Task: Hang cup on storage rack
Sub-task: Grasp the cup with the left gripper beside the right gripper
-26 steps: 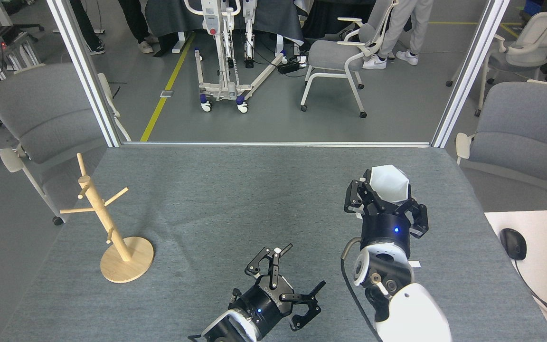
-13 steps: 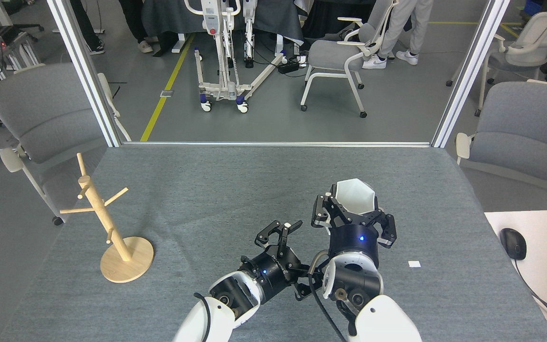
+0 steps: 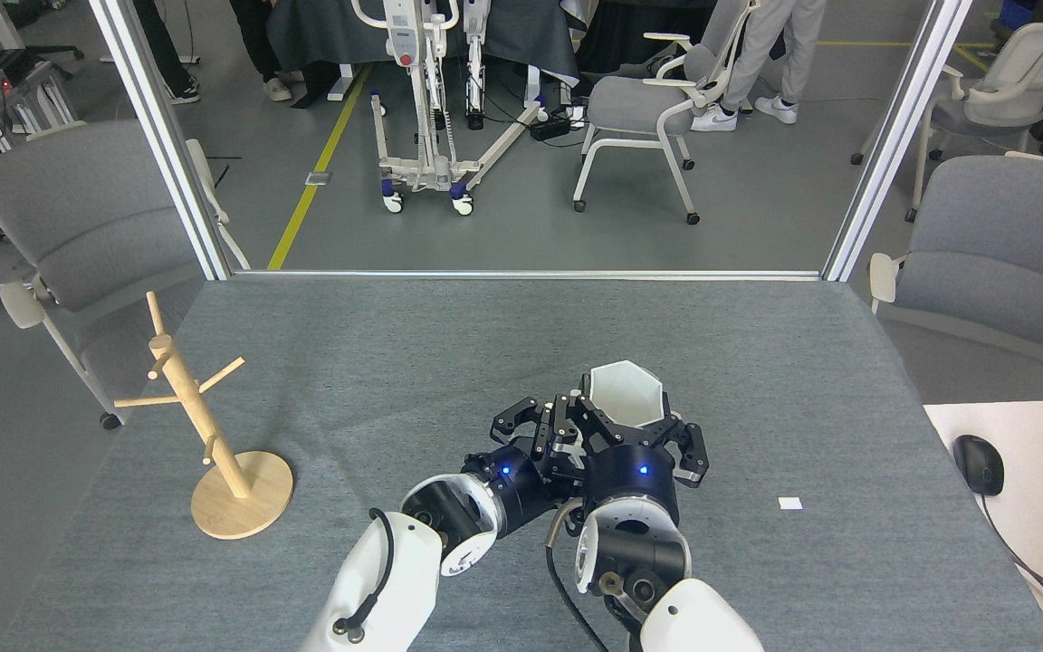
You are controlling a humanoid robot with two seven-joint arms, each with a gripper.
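Both arms have drawn together near the middle of the table since a second ago: the right one has carried the cup leftward and nearer, and the left one has risen to meet it — this looks like the start of a handover.

Far left, the storage rack (image 3: 203, 426) stands untouched near the table's left edge, its round base flat on the grey cloth and its pegs slanting upward, all bare. It sits on the left arm's side and well apart from the cup, which is probably why the cup is being passed across rather than carried there by the right arm.

Moving right, the left gripper (image 3: 535, 424) has its dark fingers spread and unclenched, holding nothing, its tips just beside the cup's left flank. Whether they already touch the cup or its handle I cannot tell; the handle itself is hidden behind the fingers.

Next, the cup (image 3: 626, 396) is held up off the table, mouth facing up and a little away, its hexagonal rim clear to see. The right gripper (image 3: 632, 433) is clenched on the cup's body from the near side, which leaves the upper wall and rim free for the other hand to take.

Further right, a small white scrap (image 3: 790, 503) lies alone on the cloth, and a mouse (image 3: 978, 465) rests on the white side desk — neither matters to the task.

Hanging has not begun; the cup has yet to reach the rack.
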